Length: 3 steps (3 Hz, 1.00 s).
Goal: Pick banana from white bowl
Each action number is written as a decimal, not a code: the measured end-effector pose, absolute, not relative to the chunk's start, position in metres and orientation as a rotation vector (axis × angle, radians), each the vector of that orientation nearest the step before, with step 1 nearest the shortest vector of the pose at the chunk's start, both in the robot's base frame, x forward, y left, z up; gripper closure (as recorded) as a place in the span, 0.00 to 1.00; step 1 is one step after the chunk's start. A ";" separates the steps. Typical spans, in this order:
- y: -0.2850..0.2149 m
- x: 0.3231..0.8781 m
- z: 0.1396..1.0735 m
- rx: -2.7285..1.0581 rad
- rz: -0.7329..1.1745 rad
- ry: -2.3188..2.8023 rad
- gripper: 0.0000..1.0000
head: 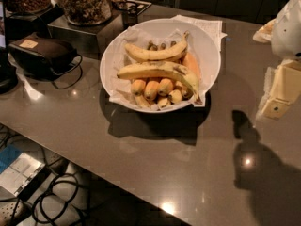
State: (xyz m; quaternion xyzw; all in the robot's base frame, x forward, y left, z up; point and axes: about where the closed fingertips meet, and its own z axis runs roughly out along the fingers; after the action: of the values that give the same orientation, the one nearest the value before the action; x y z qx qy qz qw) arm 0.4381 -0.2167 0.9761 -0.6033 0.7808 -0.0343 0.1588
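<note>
The white bowl (209, 41) stands on the dark table, lined with crumpled white paper. The banana (155, 70), long and yellow with dark brown blotches near its right end, lies across the bowl's middle on top of several short stubby bananas (153, 88). A cleaner long banana (155, 54) lies behind it. My gripper (276, 105), cream and white, hangs at the right edge of the view. It is to the right of the bowl, apart from it and above the table. It holds nothing that I can see.
Glass jars of snacks (84, 1) stand on a metal box behind the bowl at the left. A black device (42, 53) with a cable lies at the far left. The table's front edge (84, 161) runs diagonally, with cables on the floor below.
</note>
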 end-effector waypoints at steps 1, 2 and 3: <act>-0.217 0.438 0.976 -1.725 -0.098 2.232 0.00; -0.217 0.440 0.977 -1.699 -0.088 2.244 0.00; -0.204 0.441 0.977 -1.686 -0.088 2.315 0.00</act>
State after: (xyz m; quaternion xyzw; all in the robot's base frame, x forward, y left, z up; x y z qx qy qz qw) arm 0.4412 -0.2040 0.9768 -0.5827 0.8003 -0.0305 0.1378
